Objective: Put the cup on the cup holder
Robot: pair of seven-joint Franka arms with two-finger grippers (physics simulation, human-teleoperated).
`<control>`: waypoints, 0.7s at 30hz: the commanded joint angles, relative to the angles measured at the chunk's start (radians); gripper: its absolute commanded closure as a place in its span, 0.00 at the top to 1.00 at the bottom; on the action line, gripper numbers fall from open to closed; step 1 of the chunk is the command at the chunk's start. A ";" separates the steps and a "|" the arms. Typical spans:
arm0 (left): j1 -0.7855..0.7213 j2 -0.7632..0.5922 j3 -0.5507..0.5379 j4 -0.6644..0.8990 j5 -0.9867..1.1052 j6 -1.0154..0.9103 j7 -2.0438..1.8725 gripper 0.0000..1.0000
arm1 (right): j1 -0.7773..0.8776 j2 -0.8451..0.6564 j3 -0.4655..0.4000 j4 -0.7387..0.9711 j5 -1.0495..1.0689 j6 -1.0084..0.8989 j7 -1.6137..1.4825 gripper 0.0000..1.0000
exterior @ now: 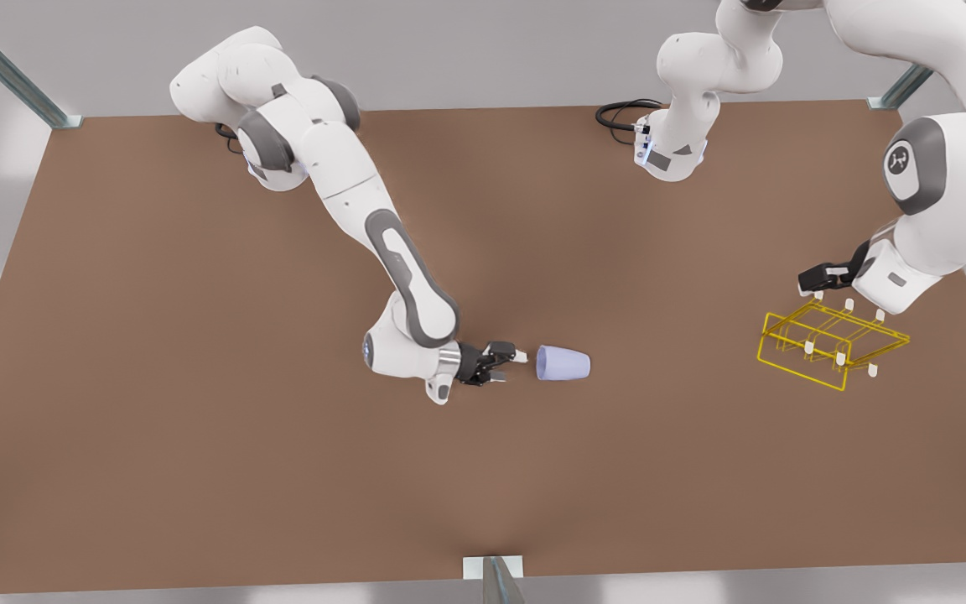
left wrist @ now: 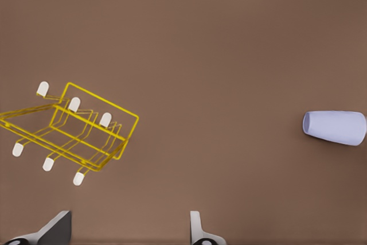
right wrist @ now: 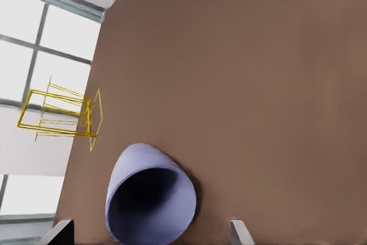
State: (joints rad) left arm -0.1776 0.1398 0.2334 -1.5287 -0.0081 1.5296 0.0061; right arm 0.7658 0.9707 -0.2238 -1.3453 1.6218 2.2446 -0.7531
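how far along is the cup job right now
Early stage, nothing placed. The cup lies on its side on the table, far from the cup holder, whose pegs are bare. In hand: the right gripper is open, lined up at the cup's open mouth without touching it. The left gripper waits open by the holder. Left: grasp, carry, hang.

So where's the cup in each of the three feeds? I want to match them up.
Front view: the cup lies on its side near the table's middle, just off the open right gripper.
Left wrist view: it lies on its side, well apart from the open left gripper.
Right wrist view: close up, its open mouth faces the camera.
Shared landmark: the yellow cup holder.
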 commanded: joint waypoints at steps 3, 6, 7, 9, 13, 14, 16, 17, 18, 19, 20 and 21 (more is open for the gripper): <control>-0.249 0.098 -0.003 -0.014 0.002 0.000 -0.892 1.00 | -0.129 -0.084 -0.045 -0.031 -0.538 -0.318 -0.039 1.00; -0.292 0.191 -0.094 -0.014 -0.010 0.153 -1.316 1.00 | -0.247 -0.125 -0.195 0.194 -1.147 -0.839 0.117 1.00; -0.293 0.225 -0.126 -0.018 -0.012 0.242 -1.406 1.00 | -0.260 -0.223 -0.180 0.262 -1.369 -0.991 0.298 1.00; -0.298 0.261 -0.129 -0.079 -0.022 0.412 -1.437 1.00 | -0.263 -0.484 -0.039 0.207 -1.637 -1.051 0.598 1.00; -0.298 0.224 -0.132 -0.312 -0.134 0.803 -1.695 1.00 | -0.460 -0.814 0.239 0.109 -1.758 -1.093 0.839 1.00; -0.298 0.225 -0.132 -0.323 -0.233 0.856 -1.746 1.00 | -0.476 -0.842 0.239 0.081 -1.752 -1.091 0.877 1.00; -0.316 0.231 -0.131 -0.323 -0.245 0.859 -1.931 1.00 | -0.491 -0.871 0.238 0.006 -1.728 -1.089 0.942 1.00; -0.341 0.245 -0.132 -0.323 -0.237 0.857 -2.014 1.00 | -0.497 -0.863 0.232 -0.008 -1.715 -1.094 1.061 1.00; -0.345 0.259 -0.131 -0.321 -0.239 0.856 -2.020 1.00 | -0.482 -0.850 0.192 -0.017 -1.715 -1.094 1.080 1.00; -0.345 0.285 -0.132 -0.318 -0.237 0.856 -2.066 1.00 | -0.393 -0.820 0.086 -0.014 -1.715 -1.094 1.081 1.00; -0.352 0.328 -0.132 -0.286 -0.237 0.848 -2.095 1.00 | -0.398 -0.799 0.081 -0.008 -1.712 -1.093 1.074 1.00; -0.365 0.360 -0.131 -0.263 -0.242 0.844 -2.108 1.00 | -0.401 -0.799 0.081 -0.008 -1.714 -1.091 1.074 1.00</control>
State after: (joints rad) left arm -0.5366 0.4839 0.1020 -1.7998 -0.2321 2.2718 -1.1558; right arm 0.3536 0.1660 -0.1282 -1.3526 -0.0805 1.2164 -0.2333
